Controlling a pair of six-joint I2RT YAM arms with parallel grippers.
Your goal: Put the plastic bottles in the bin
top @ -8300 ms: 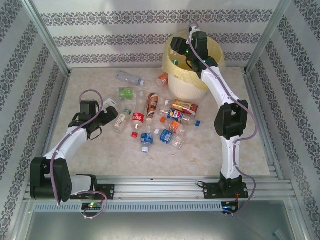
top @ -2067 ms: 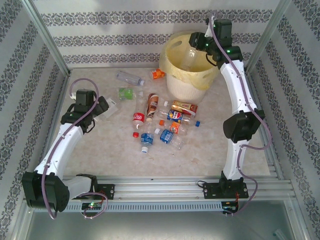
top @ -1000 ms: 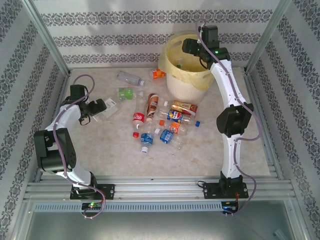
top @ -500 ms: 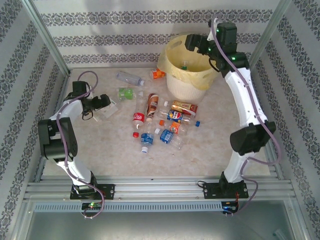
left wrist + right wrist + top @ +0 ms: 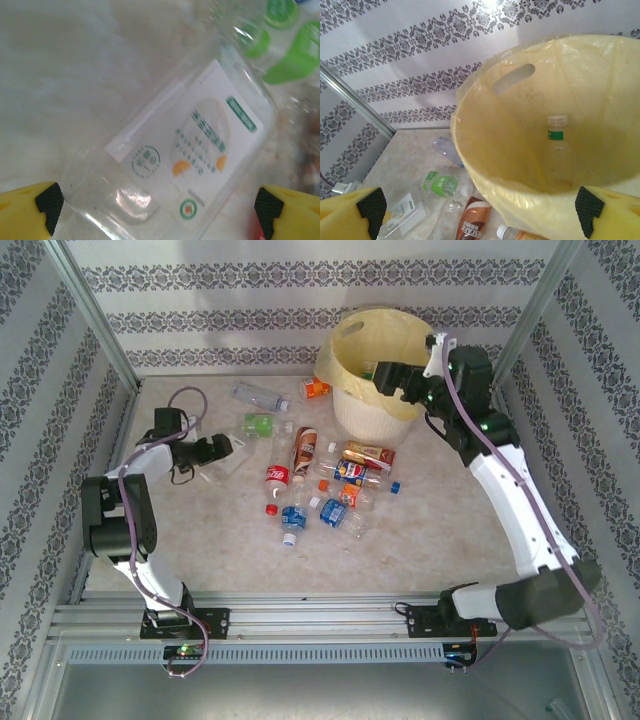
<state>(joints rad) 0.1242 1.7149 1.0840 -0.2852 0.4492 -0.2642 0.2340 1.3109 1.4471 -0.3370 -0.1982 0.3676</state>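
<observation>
Beige marbled table top [image 5: 200, 550], carrying every item below. Bin [image 5: 372, 418]: round white bucket with a pale yellow bag liner folded over its rim. It stands upright directly ahead of the right gripper [image 5: 385, 380], its mouth open just beyond and below the fingertips. Right gripper: yellow fingers [image 5: 345, 212] spread wide, nothing between them, held near the bin's rim. Left gripper [image 5: 222, 448]: fingers [image 5: 292, 212] also spread wide, low over the table and straddling a lying bottle. A gap shows at the right-hand pad; contact at the other pad cannot be told. Plastic bottles, listed by place. One clear bottle with a green band [image 5: 557, 150] rests against the liner inside the bin, ahead of the right fingers. One clear white-labelled bottle [image 5: 200, 150] lies on the table between the left fingers, slantwise to them. One green-labelled bottle [image 5: 292, 57] lies just beyond the left fingertips. One clear bottle at the back [image 5: 255, 395] lies farther beyond them. One orange-labelled bottle [image 5: 318, 388] lies just beside the bin's foot, below and left of the right fingers. A loose cluster [image 5: 330, 485] lies well apart from both pairs of fingers and between them, and includes a red cola bottle [image 5: 275, 477], a brown-labelled bottle [image 5: 303, 448] and a blue-labelled bottle [image 5: 293, 520]. Caps still on their bottles at the cluster's edge: red cap [image 5: 269, 508] and blue cap [image 5: 395, 486].
</observation>
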